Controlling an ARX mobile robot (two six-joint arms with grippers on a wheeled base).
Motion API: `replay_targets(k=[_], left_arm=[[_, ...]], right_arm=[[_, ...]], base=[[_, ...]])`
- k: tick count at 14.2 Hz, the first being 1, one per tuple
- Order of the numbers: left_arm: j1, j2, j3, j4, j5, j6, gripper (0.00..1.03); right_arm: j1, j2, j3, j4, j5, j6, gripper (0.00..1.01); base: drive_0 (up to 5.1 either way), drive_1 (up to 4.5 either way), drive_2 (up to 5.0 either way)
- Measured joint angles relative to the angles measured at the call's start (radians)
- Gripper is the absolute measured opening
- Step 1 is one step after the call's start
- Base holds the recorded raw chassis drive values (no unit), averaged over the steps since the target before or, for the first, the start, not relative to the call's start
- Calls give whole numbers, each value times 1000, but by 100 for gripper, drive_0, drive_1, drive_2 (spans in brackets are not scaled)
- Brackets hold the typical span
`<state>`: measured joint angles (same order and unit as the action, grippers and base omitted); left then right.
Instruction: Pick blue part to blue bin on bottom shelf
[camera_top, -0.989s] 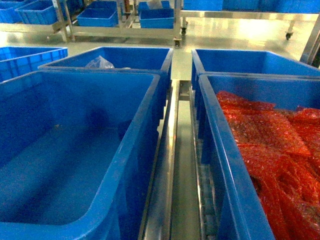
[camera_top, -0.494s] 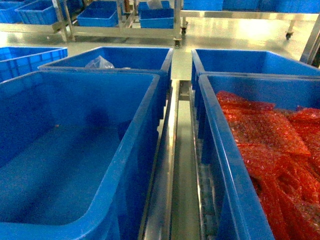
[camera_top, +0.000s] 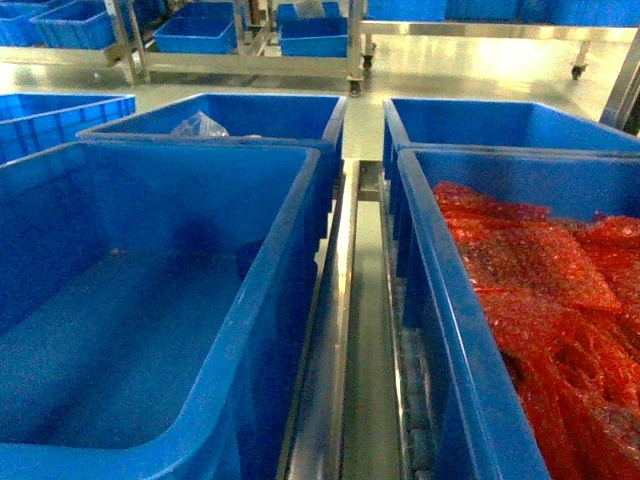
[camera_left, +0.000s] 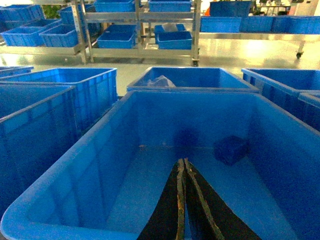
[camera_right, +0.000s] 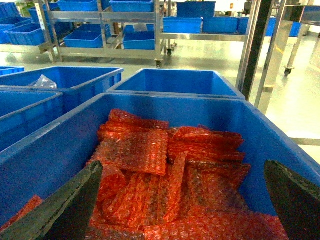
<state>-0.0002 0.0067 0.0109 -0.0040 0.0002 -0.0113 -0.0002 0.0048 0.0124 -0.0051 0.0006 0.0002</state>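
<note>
Four blue bins (camera_top: 150, 300); red bubble-wrap bags (camera_top: 540, 290) right

The left gripper (camera_left: 182, 200) has its jaws pressed together, while the right gripper (camera_right: 182, 200) spreads wide.

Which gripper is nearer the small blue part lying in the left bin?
Left. The left gripper, shut, hangs over the left bin with the blue part just ahead of it. The right gripper, open, is over the neighbouring bin of red bubble wrap.
</note>
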Motion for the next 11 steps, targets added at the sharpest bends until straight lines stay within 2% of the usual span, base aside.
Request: replay_targets(k=[6, 7, 10, 11], left_arm=[[0, 0, 0, 0, 0, 0, 2], [0, 0, 0, 0, 0, 0, 7], [0, 0, 0, 0, 0, 0, 49], [0, 0, 0, 0, 0, 0, 76]], right_arm=[[0, 0, 0, 0, 0, 0, 98], [0, 0, 0, 0, 0, 0, 98], [0, 0, 0, 0, 0, 0, 98], [0, 0, 0, 0, 0, 0, 98]], base=[[0, 0, 0], [0, 0, 0], [0, 0, 0], [0, 0, 0]])
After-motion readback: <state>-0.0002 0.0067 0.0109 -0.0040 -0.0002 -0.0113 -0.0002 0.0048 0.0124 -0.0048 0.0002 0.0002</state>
